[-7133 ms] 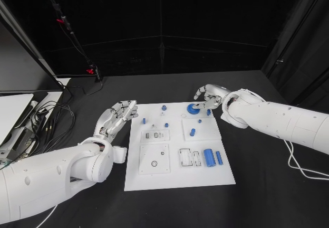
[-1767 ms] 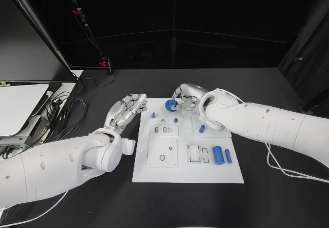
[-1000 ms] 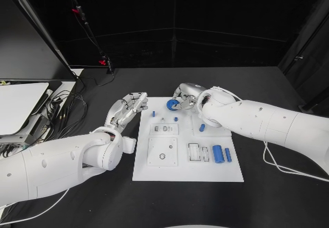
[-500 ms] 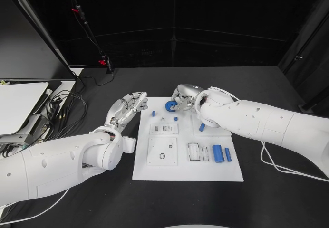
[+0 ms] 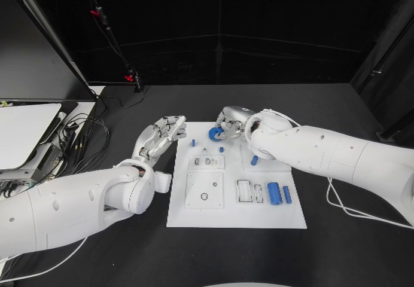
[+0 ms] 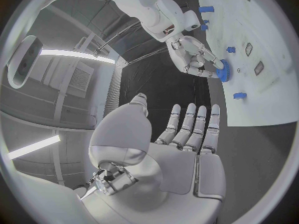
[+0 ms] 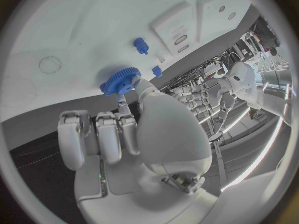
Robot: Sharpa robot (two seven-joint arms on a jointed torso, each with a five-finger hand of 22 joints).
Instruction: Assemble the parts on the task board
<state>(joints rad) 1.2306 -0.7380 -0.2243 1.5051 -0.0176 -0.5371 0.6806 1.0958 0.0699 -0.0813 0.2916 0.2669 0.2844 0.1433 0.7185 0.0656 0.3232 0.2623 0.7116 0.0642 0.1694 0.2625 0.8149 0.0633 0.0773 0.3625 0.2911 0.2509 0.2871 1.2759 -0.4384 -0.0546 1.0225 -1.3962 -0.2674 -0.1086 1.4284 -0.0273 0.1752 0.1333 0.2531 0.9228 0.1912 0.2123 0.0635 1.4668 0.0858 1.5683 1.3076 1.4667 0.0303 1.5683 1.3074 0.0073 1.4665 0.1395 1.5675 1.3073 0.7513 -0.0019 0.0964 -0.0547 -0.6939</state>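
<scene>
no readable text, labels, brands, numbers, or signs anywhere

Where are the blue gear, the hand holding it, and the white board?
blue gear (image 7: 119, 80), right wrist view, toothed rim.
right hand (image 5: 231, 121), head view, its back.
white board (image 5: 237, 216), head view, bare near edge.

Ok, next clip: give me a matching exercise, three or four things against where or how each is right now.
Things:
1. blue gear
2. left hand
3. large blue cylinder
4. right hand

States:
A. lying on the task board at its near right
B. open, beside the board's left edge
C. pinched over the board's far end
D. holding a part

Pairs: 1-C, 2-B, 3-A, 4-D
</scene>
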